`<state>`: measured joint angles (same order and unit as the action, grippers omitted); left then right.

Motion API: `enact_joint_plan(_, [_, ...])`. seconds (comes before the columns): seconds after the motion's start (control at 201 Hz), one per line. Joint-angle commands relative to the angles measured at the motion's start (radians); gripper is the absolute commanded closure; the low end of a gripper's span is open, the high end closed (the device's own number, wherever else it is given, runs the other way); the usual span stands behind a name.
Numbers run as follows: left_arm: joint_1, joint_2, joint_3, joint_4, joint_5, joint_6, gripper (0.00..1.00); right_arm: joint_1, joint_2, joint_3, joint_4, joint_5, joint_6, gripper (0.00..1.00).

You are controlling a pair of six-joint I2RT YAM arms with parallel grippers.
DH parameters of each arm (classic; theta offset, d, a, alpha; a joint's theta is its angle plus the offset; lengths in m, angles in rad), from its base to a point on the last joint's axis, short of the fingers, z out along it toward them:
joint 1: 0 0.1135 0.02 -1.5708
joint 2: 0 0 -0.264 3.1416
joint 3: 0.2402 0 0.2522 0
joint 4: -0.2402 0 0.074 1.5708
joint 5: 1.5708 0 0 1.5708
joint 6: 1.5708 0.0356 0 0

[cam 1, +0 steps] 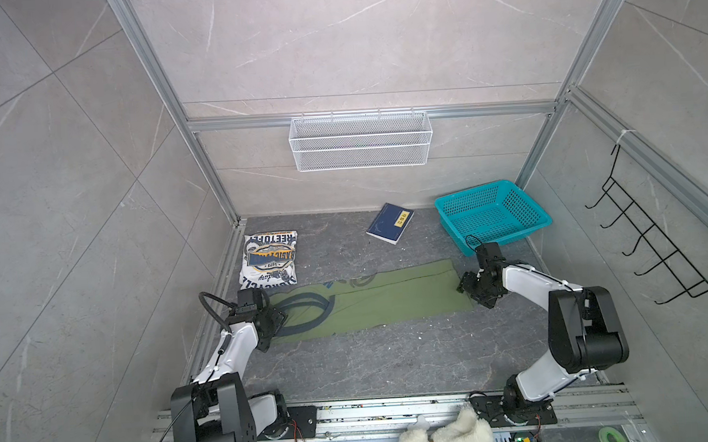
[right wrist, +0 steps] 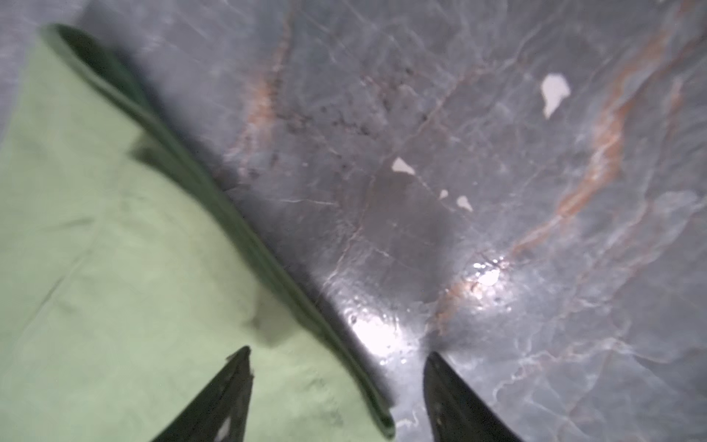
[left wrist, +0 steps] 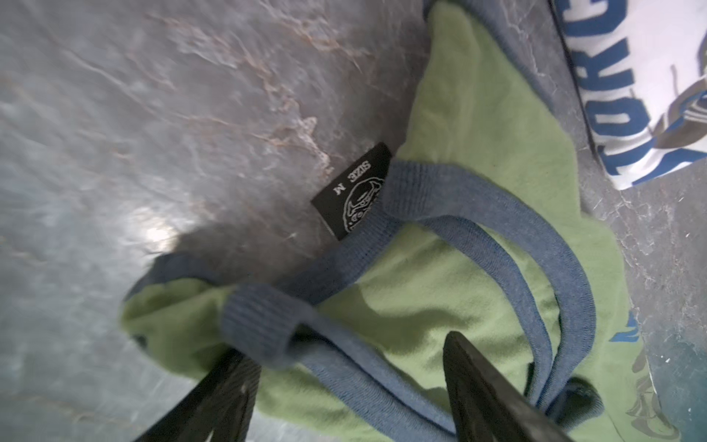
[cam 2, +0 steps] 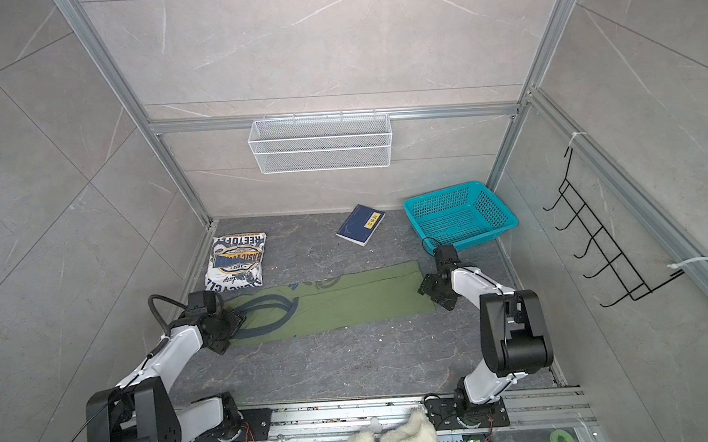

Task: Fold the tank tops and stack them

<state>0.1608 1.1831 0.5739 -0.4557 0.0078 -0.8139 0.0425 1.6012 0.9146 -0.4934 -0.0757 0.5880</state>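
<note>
The olive green tank top [cam 1: 390, 301] lies as a long folded strip across the middle of the table in both top views. Its navy-trimmed straps point left and its hem points right. The white tank top [cam 1: 269, 257] lies folded at the back left, badge print up. My left gripper [cam 1: 280, 317] is low over the strap end; in the left wrist view it [left wrist: 352, 356] is open, and a navy strap [left wrist: 267, 325] runs between its fingers. At the hem end, my right gripper [cam 1: 464, 285] is open, and its fingers [right wrist: 229, 390] straddle the hem edge [right wrist: 344, 344].
A navy book [cam 1: 390, 223] and a teal basket [cam 1: 492, 217] sit at the back of the table. A white wire basket [cam 1: 360, 140] hangs on the back wall and a black hook rack [cam 1: 653, 248] on the right wall. A fluffy white plush [cam 1: 446, 435] lies at the front rail.
</note>
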Motion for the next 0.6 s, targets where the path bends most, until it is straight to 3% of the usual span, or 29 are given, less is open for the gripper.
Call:
enact_joint_plan(0.0, [-0.036, -0.048, 0.064, -0.052, -0.052, 0.083, 0.22, 0.002, -0.021, 0.023, -0.006, -0.077, -0.053, 0.18])
enact_joint_plan(0.09, [-0.115, -0.058, 0.131, -0.078, -0.044, 0.104, 0.21, 0.001, 0.013, 0.039, 0.011, -0.145, -0.073, 0.15])
enact_joint_plan(0.174, [-0.246, -0.024, 0.198, -0.1, -0.068, 0.096, 0.2, 0.002, 0.048, 0.055, 0.017, -0.153, -0.082, 0.15])
enact_joint_plan(0.453, [-0.584, 0.248, 0.323, -0.01, -0.033, 0.044, 0.19, 0.005, 0.141, 0.114, -0.005, -0.114, -0.094, 0.22])
enact_joint_plan(0.592, [-0.68, 0.378, 0.396, 0.017, -0.03, 0.04, 0.19, 0.011, 0.164, 0.129, -0.021, -0.083, -0.103, 0.25])
